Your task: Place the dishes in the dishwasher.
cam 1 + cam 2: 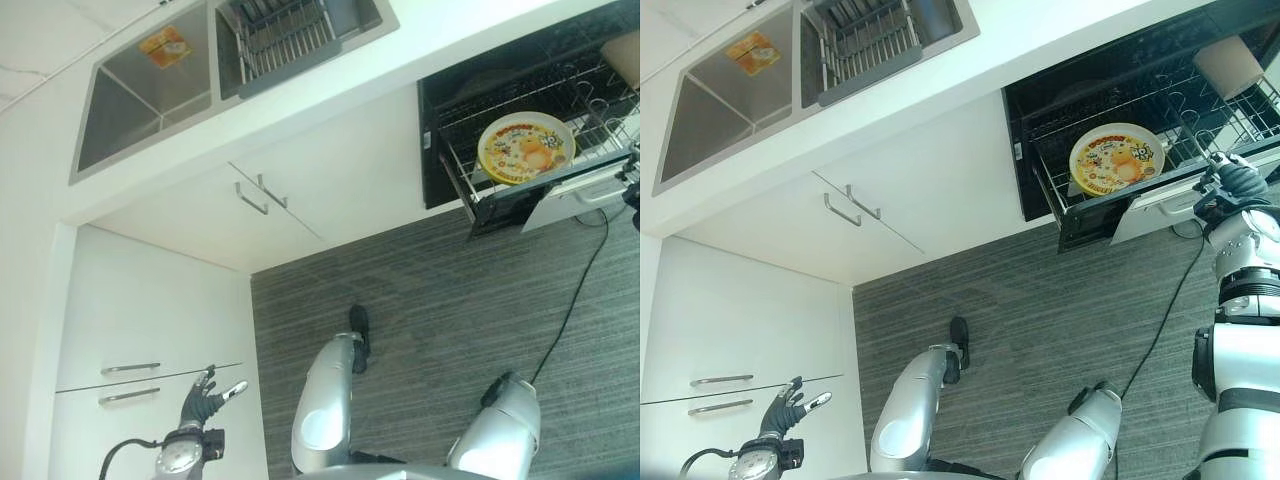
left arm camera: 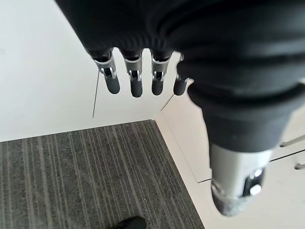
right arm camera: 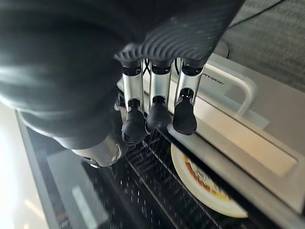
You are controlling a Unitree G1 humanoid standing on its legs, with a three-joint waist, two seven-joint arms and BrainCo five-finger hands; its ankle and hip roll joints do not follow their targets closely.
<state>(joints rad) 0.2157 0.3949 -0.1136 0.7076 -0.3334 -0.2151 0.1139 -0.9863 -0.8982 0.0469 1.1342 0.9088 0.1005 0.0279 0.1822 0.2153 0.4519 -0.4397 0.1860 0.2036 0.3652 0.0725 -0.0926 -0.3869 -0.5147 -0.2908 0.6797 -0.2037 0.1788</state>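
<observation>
Resting yellow plate [image 1: 1117, 158] in dishwasher rack [image 1: 1240, 105], right hand [image 1: 1237, 180] closed at the rack edge, left hand [image 1: 786, 407] relaxed

Head stereo pair: looked down from the robot's head at the sink [image 1: 150, 95], cupboard fronts, carpet and open dishwasher [image 1: 1120, 130].
Shared field: both eyes held the yellow plate [image 1: 525, 147] in the rack; right eye sat slightly rightward.
Left wrist camera: very close along the left hand [image 2: 136, 78], facing carpet and cupboards.
Right wrist camera: very close along the right hand [image 3: 157, 107], facing the rack and plate.
</observation>
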